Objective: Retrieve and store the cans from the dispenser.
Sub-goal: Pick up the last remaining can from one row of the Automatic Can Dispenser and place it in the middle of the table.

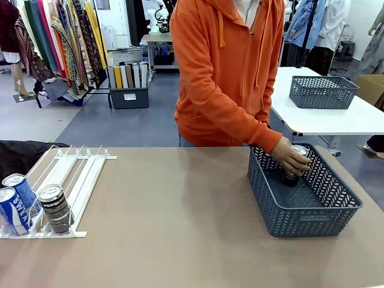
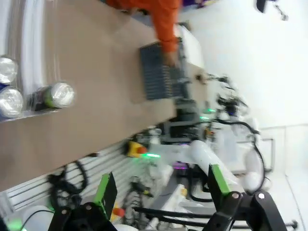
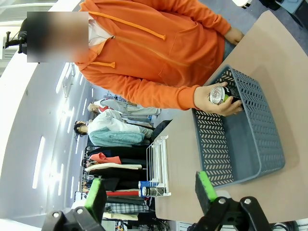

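Front view: hand [image 1: 290,157] holds one can [image 1: 299,151] inside the basket [image 1: 300,219], 3 o'clock. Three cans [image 1: 23,193] remain at 8 o'clock; left gripper [image 2: 161,182], right gripper [image 3: 149,187] released.

A grey floor [image 1: 120,126] spreads behind; a clothes rack [image 1: 66,42] stands left, a white table [image 1: 336,120] right.

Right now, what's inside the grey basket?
A person's hand holds one dark can at the far side of the basket, covering the can's upper part. The rest of the floor looks bare, though the near wall hides a strip of it.
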{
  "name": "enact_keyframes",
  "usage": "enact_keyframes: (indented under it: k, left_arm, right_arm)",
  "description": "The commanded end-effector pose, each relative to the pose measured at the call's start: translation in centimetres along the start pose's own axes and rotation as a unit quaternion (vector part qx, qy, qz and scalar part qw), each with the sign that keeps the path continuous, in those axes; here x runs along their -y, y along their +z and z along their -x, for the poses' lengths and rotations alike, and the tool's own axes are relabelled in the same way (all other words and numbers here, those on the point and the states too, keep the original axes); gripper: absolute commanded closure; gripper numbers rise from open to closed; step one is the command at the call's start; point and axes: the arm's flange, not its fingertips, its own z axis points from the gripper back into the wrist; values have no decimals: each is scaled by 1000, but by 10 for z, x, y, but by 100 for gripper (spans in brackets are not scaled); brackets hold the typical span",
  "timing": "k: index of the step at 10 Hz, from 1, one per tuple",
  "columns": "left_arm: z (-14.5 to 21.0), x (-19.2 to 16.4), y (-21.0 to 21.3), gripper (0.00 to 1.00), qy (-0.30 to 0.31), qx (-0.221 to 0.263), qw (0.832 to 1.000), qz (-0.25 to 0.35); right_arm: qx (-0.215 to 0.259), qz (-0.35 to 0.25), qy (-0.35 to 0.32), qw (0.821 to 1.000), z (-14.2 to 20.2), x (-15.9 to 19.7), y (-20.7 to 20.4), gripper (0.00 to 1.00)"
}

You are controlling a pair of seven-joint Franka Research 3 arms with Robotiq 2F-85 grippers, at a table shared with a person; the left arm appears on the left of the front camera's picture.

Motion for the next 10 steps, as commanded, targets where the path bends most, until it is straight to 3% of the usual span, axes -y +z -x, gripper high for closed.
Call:
enact_keyframes:
  k: [1, 2, 3, 5, 6, 7, 8, 10]
  left_arm:
    - [-14, 35, -61, 0, 14, -32, 983, -182]
    - [-23, 36, -91, 0, 22, -29, 959, -282]
    - [-28, 31, -120, 0, -3, -72, 941, -329]
    - [-40, 19, -166, 0, -11, -103, 916, -388]
    - [-46, 16, -180, 0, -13, -97, 913, -396]
    - [-53, 20, -188, 0, -5, -40, 916, -400]
    - [-34, 25, -185, 0, -23, -93, 916, -390]
    - [-34, 25, -185, 0, -23, -93, 916, -390]
  right_arm:
    - [5, -15, 9, 1000, -1, -1, -1, 0]
    - [5, -15, 9, 1000, -1, -1, -1, 0]
    - [5, -15, 9, 1000, -1, -1, -1, 0]
    - [5, -15, 9, 1000, -1, -1, -1, 0]
    - [5, -15, 9, 1000, -1, -1, -1, 0]
    - [5, -15, 9, 1000, -1, -1, -1, 0]
    - [5, -15, 9, 1000, -1, -1, -1, 0]
    - [5, -15, 9, 1000, -1, -1, -1, 0]
